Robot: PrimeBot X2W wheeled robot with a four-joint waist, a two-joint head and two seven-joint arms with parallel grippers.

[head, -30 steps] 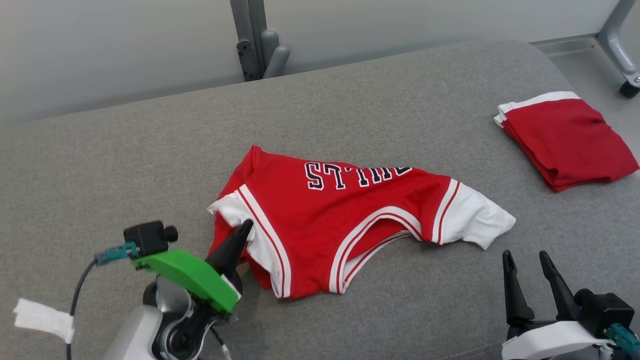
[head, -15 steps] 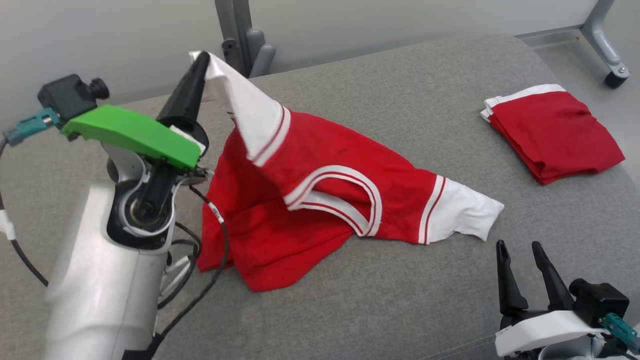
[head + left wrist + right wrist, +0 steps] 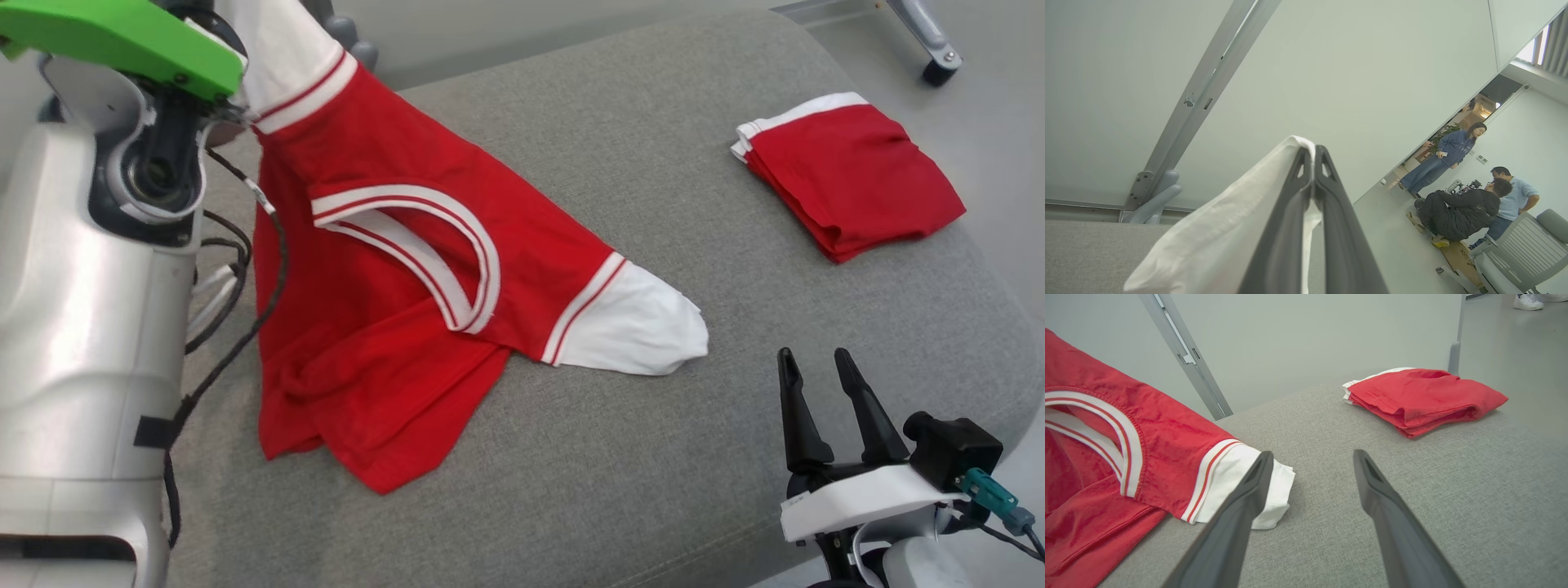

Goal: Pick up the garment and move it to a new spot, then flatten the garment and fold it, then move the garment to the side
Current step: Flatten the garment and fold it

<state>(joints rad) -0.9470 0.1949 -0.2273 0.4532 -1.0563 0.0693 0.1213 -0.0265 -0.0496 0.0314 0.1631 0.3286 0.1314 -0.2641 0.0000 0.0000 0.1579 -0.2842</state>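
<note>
Above the cushion, left claw pinches garment sleeve; right claw gapes empty

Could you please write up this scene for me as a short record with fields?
surface: grey cushion
jersey: red with white trim, hung up by one sleeve, the rest draped onto the cushion
left gripper: shut on that sleeve
right gripper: open, empty, beside the other sleeve
folded garment: red, on the cushion's far right
</note>
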